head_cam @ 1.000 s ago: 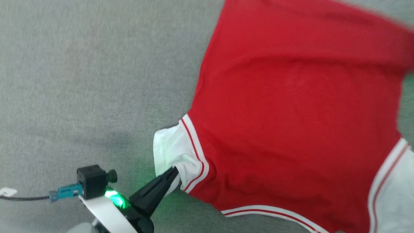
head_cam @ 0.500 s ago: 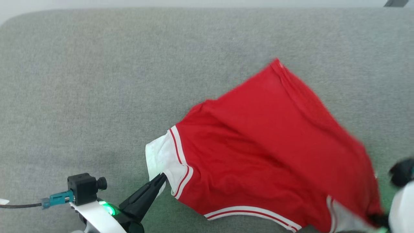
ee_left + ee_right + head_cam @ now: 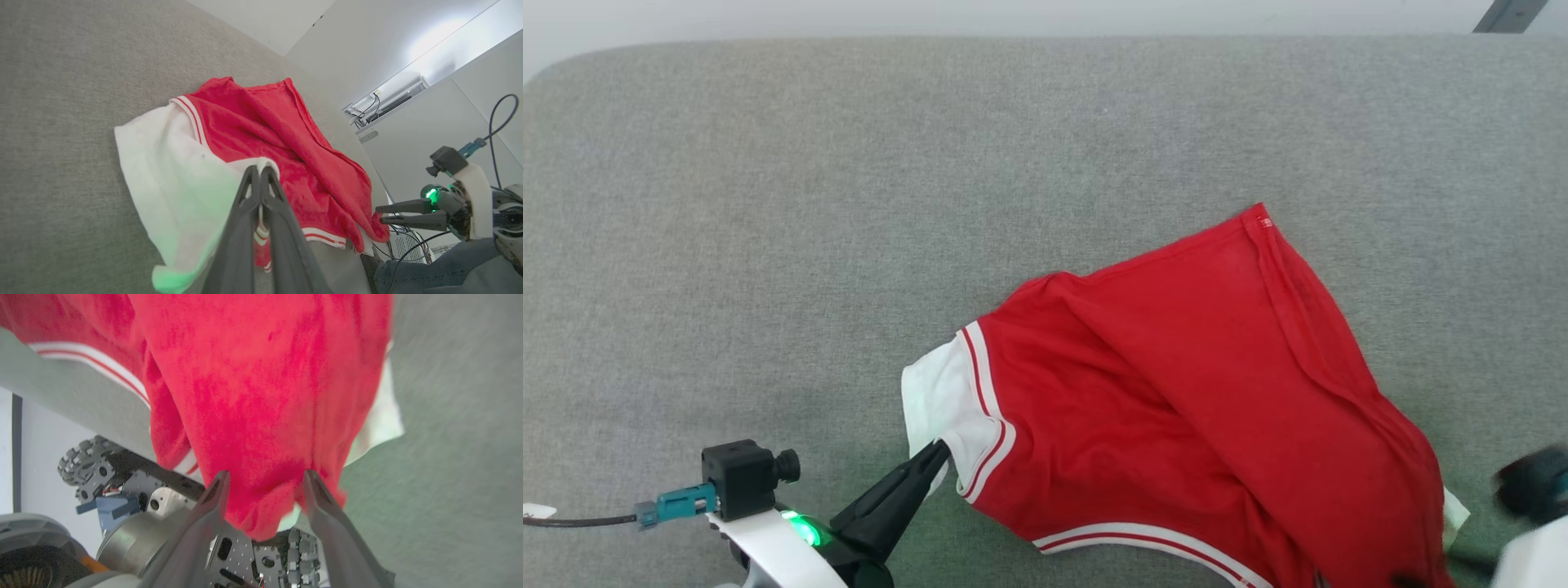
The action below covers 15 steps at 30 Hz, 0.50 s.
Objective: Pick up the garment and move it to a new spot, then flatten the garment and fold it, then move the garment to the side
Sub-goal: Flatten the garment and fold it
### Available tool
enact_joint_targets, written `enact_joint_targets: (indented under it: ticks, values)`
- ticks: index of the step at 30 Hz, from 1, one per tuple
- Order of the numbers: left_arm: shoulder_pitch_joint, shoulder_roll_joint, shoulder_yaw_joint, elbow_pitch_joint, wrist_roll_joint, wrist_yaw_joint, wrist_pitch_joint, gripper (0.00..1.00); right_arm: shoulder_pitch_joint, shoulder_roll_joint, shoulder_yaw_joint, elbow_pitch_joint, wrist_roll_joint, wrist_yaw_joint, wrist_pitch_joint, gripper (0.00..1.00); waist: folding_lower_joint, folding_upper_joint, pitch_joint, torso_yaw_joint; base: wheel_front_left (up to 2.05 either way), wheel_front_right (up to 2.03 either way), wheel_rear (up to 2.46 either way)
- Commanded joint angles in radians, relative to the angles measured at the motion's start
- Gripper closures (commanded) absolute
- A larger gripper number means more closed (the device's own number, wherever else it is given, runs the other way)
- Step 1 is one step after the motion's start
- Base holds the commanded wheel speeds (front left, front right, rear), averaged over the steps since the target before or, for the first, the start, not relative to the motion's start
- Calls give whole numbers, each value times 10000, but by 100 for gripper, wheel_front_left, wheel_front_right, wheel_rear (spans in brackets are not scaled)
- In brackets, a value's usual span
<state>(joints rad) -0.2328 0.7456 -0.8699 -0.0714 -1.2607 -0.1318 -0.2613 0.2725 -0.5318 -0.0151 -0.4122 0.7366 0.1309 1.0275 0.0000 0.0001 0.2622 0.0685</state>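
Plainly, the garment [image 3: 1176, 408] lies rumpled on the near right part of the grey surface [image 3: 849, 204]. Its long axis runs roughly along the near edge, from a white panel [image 3: 935, 392] on the left to a red corner on the right. A thick red fold crosses it on a slant, from the far corner down to that right corner.

The left gripper [image 3: 935, 453] has its jaws pressed together, pinching the white panel at its near corner. It comes at the cloth from the near left, so the whole garment lies ahead and to the right of it.

The right gripper [image 3: 265, 475] has its jaws spread. The red corner hangs between the fingers [image 3: 216, 490] but is not pinched. That corner droops over the near edge of the surface, with the robot's base below it.

The coming move leaves this right corner for the far corner. The right arm is free to reach it, and the cloth sits straight ahead of the spread jaws. To flatten the garment, the fold probably has to be drawn away from the left grip, along the long axis.

Bare surface lies far and left; near and right the edge is close, so the cloth could slide off.
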Motion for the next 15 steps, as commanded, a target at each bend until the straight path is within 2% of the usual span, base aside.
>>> enact_joint_targets:
  ticks: [1,5,7,11,12,15]
  values:
    - [62,-46,38,-32,24,26,-54,100,-232,-52,-339,-362,38,-3,-93,0,0,-1,76,50,0,0,0]
    - [-61,-175,49,-130,180,26,-55,100,-1044,-213,-1403,-1199,144,-3,-158,0,0,-1,298,218,0,0,0]
    - [-157,-294,21,-159,233,26,-55,100,-1779,-319,-1666,-1232,15,-3,-201,0,0,-1,432,350,0,0,0]
    - [-334,-463,-36,-151,283,26,-55,100,-3225,-372,-1363,-795,-287,-3,-523,0,0,-1,675,564,0,0,0]
    - [-495,-571,-81,-105,307,26,-55,100,-4292,-337,-915,-208,-547,-3,-878,0,0,-1,880,726,0,0,0]
    - [-755,-750,-170,-90,312,26,-53,100,-5690,-221,-97,999,-917,-3,-1278,0,0,-1,1180,990,0,0,0]
